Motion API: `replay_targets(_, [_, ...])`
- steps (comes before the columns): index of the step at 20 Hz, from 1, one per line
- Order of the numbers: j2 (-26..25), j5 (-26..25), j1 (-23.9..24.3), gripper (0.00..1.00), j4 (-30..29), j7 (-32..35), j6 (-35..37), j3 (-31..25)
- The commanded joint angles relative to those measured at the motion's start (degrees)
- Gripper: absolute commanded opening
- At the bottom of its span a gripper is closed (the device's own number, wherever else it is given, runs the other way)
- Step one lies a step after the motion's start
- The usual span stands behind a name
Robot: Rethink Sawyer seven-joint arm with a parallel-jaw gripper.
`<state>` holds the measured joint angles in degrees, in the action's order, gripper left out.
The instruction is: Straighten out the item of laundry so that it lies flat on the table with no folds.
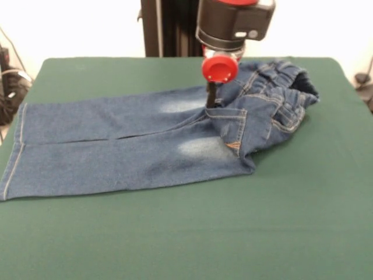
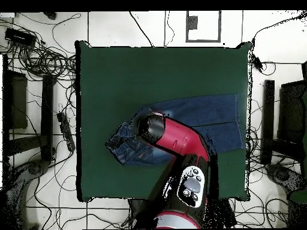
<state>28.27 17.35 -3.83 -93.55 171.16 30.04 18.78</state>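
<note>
The blue denim jeans (image 1: 116, 146) lie on the green table (image 1: 233, 233). In the front view the two legs stretch flat to the left, while the waistband end (image 1: 280, 87) is bunched and folded over at the right. My gripper (image 1: 211, 104) comes straight down from the arm's red-capped wrist (image 1: 220, 68) and hovers above the jeans by a back pocket with orange stitching. Its tip is a single dark shape, so its state is unclear. In the overhead view the jeans (image 2: 216, 114) lie with the legs to the right, and the arm (image 2: 174, 141) hides the gripper over the crumpled waist (image 2: 123, 147).
The black pedestal (image 1: 169, 26) stands behind the table's far edge. In the overhead view, cables (image 2: 48, 60) and black stands (image 2: 268, 114) lie on the floor around the table (image 2: 120, 72). The jeans' hems (image 1: 14, 151) lie close to the table's left edge.
</note>
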Motion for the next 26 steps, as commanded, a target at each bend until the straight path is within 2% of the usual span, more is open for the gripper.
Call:
replay_targets(1, [-0.45, -2.85, 0.00, 1.00, -4.64, -3.81, -2.73, -10.78])
replay_targets(5, [-0.21, -3.66, 1.26, 1.00, -5.12, -4.37, -3.64, -11.99])
replay_targets(12, [-0.14, -3.49, -0.06, 1.00, -5.49, -0.66, -3.51, -13.03])
replay_targets(16, [-1.89, -3.55, -3.96, 1.00, -3.13, 2.43, 0.17, -10.92])
replay_targets(21, [-6.75, -2.58, -8.87, 1.00, 1.95, 6.95, 3.19, -7.75])
replay_targets(26, [-10.56, 0.41, -11.43, 1.00, 4.17, 10.09, 0.77, -7.60])
